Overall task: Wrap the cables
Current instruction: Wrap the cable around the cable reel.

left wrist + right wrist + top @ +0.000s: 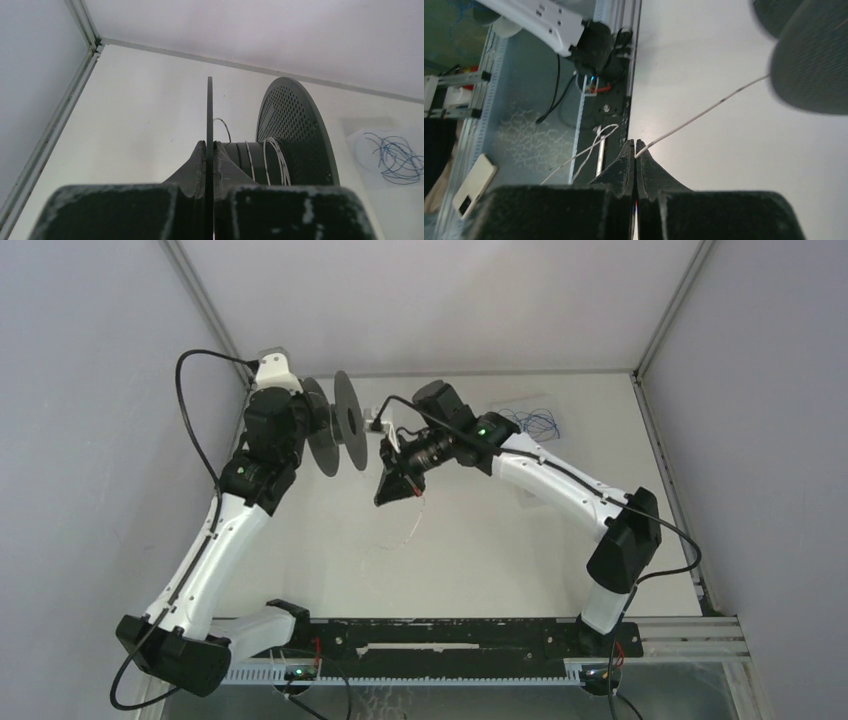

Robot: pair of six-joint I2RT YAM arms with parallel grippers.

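A black spool [340, 423] with two perforated flanges is held up above the table at the back left. My left gripper [210, 146] is shut on the thin edge of its near flange [209, 110]. Several turns of the thin whitish cable [276, 157] lie round the spool's core. My right gripper [634, 145] is shut on the cable [704, 111], which runs taut from its tips up to the spool [811, 70]. In the top view the right gripper [393, 490] is just right of the spool, and loose cable [408, 530] trails down onto the table.
A tangle of thin blue wire [535, 423] lies on a clear sheet at the back right, also in the left wrist view [395, 157]. Grey walls close in the table. The black rail [450, 635] with the arm bases runs along the near edge.
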